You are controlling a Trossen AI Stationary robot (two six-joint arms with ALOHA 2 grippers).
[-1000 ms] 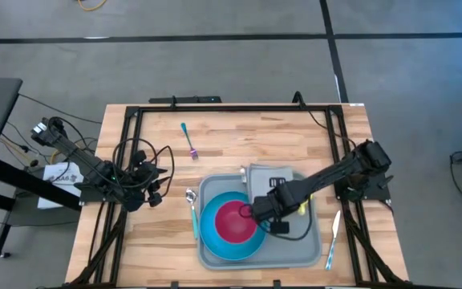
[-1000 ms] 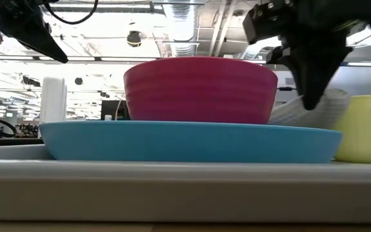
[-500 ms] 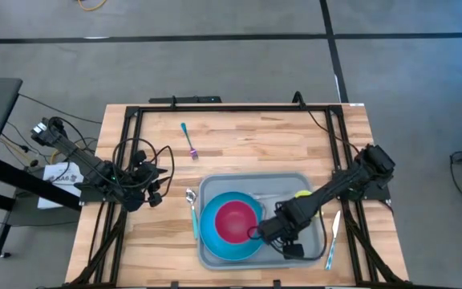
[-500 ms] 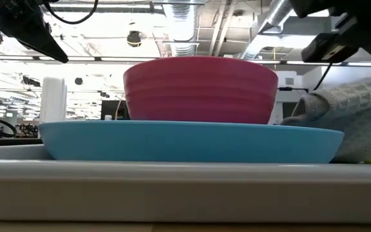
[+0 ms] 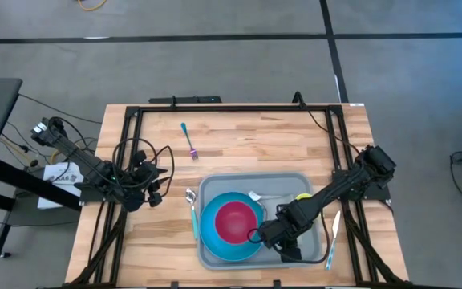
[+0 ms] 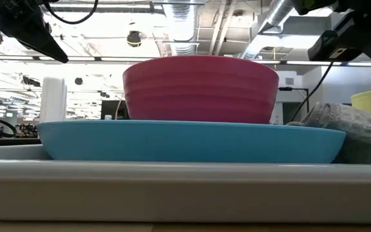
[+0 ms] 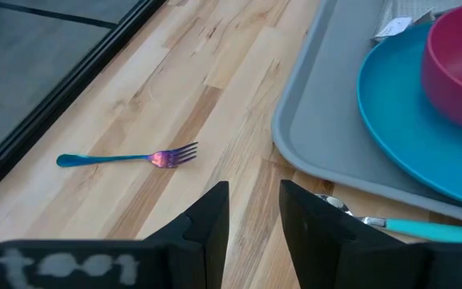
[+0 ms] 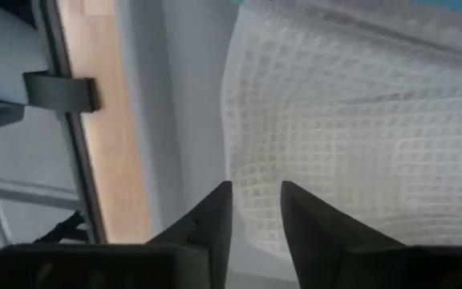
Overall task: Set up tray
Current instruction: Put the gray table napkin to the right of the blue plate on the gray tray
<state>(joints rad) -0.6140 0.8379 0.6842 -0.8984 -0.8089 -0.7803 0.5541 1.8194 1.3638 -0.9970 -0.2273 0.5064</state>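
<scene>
The grey tray (image 5: 208, 188) lies on the wooden table and holds a blue plate (image 5: 215, 237) with a red bowl (image 5: 235, 222) on it. A yellow cup (image 5: 303, 195) stands at the tray's far right. A grey waffle napkin (image 8: 359, 120) lies on the tray's near right part, beside the plate (image 6: 185, 143). My right gripper (image 8: 253, 193) points down right over the napkin, its fingers a little apart. My left gripper (image 7: 253, 209) waits open above the table, left of the tray. My right gripper stands with a finger (image 8: 215, 210) just above the napkin's near edge part (image 8: 251, 172). I cannot tell whether the fingers still touch the cloth. The napkin (image 6: 356, 132) lies slack on the tray.
A teal-handled spoon (image 5: 192, 210) lies on the table along the tray's left side, and a knife (image 5: 332, 237) lies along its right side. A fork (image 5: 189, 141) with a teal handle lies on the far left part. Black frame rails edge the table.
My right gripper has gone toward the table's near edge, from beside the bowl to the tray's near right part, tipping further down. The napkin has come with it from the tray's far right, first bunched up high, and now lies lower on the tray. The cup shows behind it again.
</scene>
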